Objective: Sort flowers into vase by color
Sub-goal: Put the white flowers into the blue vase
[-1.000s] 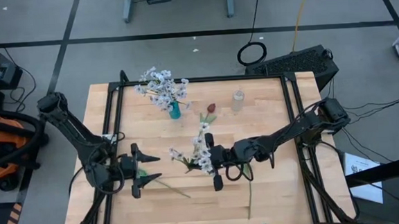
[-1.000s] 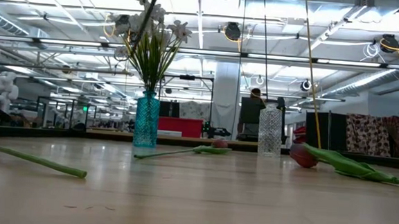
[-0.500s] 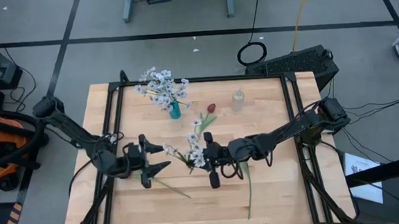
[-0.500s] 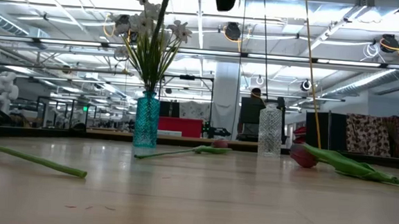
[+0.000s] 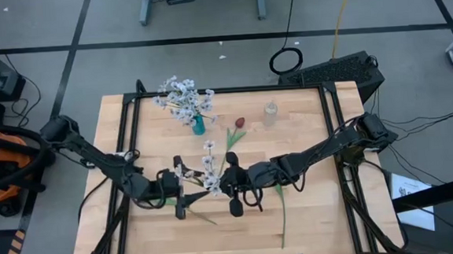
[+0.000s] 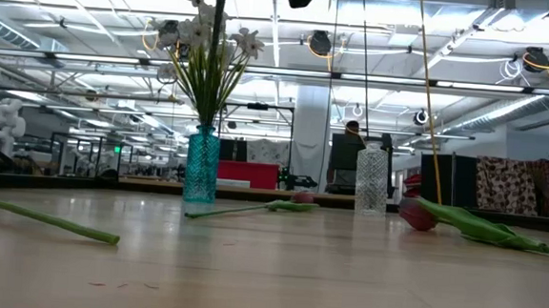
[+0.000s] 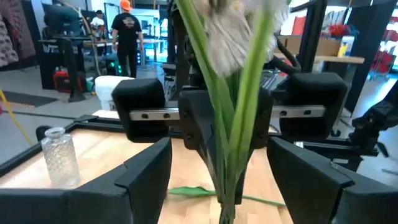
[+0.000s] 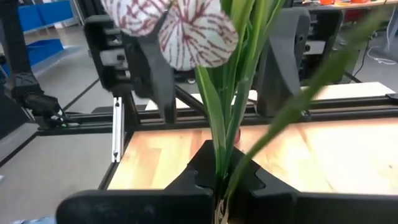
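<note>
Over the wooden worktop (image 5: 311, 216), mid-centre, the left end effector (image 5: 185, 199) has closed in from nine o'clock, jaws wide around the white spray (image 5: 206, 171) that the right end effector (image 5: 229, 191) pinches, so a handover toward the blue vase (image 5: 199, 127) at twelve o'clock looks imminent.

White petals veined dark red are shown on the spray (image 8: 186, 31); green stems are clamped between black jaws.

I am working in a big robot lab, with bright ceiling lights (image 6: 319, 42), other work tables (image 7: 323, 59) and a person (image 7: 127, 37) walking behind.
</note>
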You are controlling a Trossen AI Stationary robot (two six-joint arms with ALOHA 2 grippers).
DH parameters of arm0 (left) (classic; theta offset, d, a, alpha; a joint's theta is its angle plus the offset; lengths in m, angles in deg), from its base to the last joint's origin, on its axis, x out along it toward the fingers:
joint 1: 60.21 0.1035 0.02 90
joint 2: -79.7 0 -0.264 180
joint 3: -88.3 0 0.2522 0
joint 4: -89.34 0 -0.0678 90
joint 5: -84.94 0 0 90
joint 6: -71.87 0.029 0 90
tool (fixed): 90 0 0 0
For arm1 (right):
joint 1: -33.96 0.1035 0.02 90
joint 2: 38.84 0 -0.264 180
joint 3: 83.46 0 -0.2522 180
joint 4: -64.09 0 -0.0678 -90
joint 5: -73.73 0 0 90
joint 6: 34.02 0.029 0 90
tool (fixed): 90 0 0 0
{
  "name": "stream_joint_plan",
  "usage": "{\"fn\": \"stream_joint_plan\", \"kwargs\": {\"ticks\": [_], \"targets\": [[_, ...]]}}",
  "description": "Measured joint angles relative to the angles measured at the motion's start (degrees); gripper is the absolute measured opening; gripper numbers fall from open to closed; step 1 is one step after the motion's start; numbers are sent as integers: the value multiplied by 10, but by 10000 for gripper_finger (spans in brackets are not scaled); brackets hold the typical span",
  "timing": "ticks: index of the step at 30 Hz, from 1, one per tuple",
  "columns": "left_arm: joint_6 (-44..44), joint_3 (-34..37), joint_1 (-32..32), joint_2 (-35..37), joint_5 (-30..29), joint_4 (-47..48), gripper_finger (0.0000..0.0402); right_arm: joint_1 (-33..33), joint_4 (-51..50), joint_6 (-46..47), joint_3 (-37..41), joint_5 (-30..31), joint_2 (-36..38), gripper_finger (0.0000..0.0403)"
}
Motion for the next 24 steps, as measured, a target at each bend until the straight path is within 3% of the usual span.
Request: {"fn": "stream_joint_plan", "kwargs": {"ticks": [10, 14, 24], "targets": [[7, -23, 20, -23, 10, 0, 268, 0, -2, -1, -1, 17, 0, 0], [4, -23, 35, -23, 47, 0, 263, 0, -3, -1, -1, 17, 0, 0], [3, -24, 57, -23, 69, -1, 187, 0, -12, 0, -1, 31, 0, 0]]}}
